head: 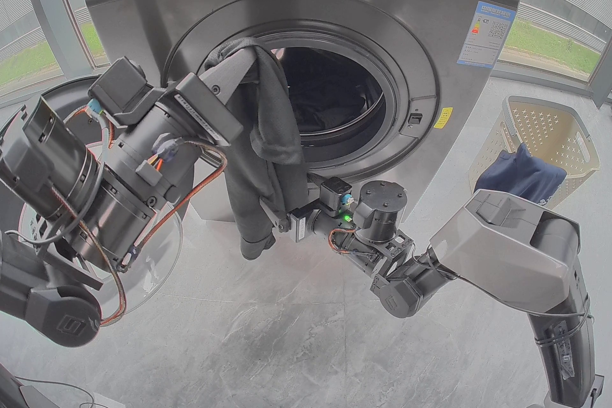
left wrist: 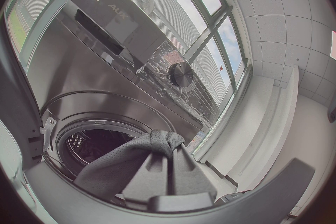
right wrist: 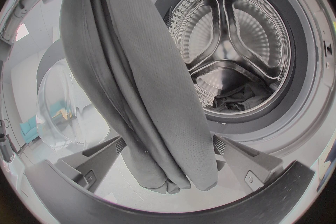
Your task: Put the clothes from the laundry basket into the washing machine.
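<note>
A dark grey garment (head: 271, 129) hangs in front of the washing machine (head: 408, 27) opening, draped from my left gripper (head: 244, 58), which is shut on its top end (left wrist: 154, 139) by the upper left rim of the opening. Lower down, my right gripper (head: 277, 218) stands open, a finger (right wrist: 101, 154) on each side of the hanging cloth (right wrist: 150, 70), near its bottom end. Inside the drum (right wrist: 227, 32) lies a dark piece of clothing (right wrist: 241, 97). The beige laundry basket (head: 561, 129) stands on the floor at the right with a navy garment (head: 519, 173) in it.
The machine's round glass door (head: 159, 250) stands swung open on the left, behind my left arm. Grey tiled floor (head: 287, 333) spreads in front of the machine. Windows run behind and beside the machine.
</note>
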Tool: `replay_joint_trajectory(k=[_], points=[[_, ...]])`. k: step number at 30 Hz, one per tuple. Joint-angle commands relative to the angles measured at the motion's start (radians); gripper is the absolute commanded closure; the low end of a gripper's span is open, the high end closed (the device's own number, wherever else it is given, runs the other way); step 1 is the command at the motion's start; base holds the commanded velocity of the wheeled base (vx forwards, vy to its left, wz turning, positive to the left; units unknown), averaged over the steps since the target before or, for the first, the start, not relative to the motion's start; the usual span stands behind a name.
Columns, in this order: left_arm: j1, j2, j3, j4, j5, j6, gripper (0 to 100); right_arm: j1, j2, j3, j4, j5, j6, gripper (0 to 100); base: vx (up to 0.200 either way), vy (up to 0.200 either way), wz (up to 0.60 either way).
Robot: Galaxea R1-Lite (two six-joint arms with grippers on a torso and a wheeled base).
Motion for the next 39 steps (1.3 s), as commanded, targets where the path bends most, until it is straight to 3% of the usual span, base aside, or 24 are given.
replay_joint_trajectory(k=[1,16,17,23,30,36,38,39], points=[[-0.004,-0.002,0.000,-0.001,0.001,-0.001,100,-0.001,0.031,-0.020,-0.003,0.000,-0.001,0,0.000,0.000,0.00],[-0.002,-0.002,0.002,-0.027,-0.001,-0.001,100,0.005,0.146,-0.189,-0.003,-0.001,0.010,0,0.000,0.000,0.00],[-0.001,-0.002,0.002,-0.027,-0.001,-0.001,100,0.003,0.151,-0.203,-0.005,-0.001,0.011,100,0.000,0.000,0.00],[0.011,0.001,0.006,-0.027,0.004,-0.003,100,-0.005,0.127,-0.184,-0.008,-0.003,0.013,100,0.000,0.000,0.00],[0.041,0.000,0.014,-0.026,0.002,-0.003,100,-0.021,0.044,-0.051,-0.047,-0.004,0.014,100,0.000,0.000,0.00],[0.107,0.027,0.045,0.014,0.002,-0.004,100,-0.049,-0.090,0.095,-0.074,-0.010,0.031,100,0.000,0.000,0.00],[0.107,0.027,0.045,0.014,0.002,-0.004,100,-0.049,-0.090,0.095,-0.074,-0.010,0.031,100,0.000,0.000,0.00],[0.140,0.041,0.078,0.019,-0.007,-0.003,100,-0.070,-0.146,0.136,-0.086,-0.010,0.036,100,0.000,0.000,0.00]])
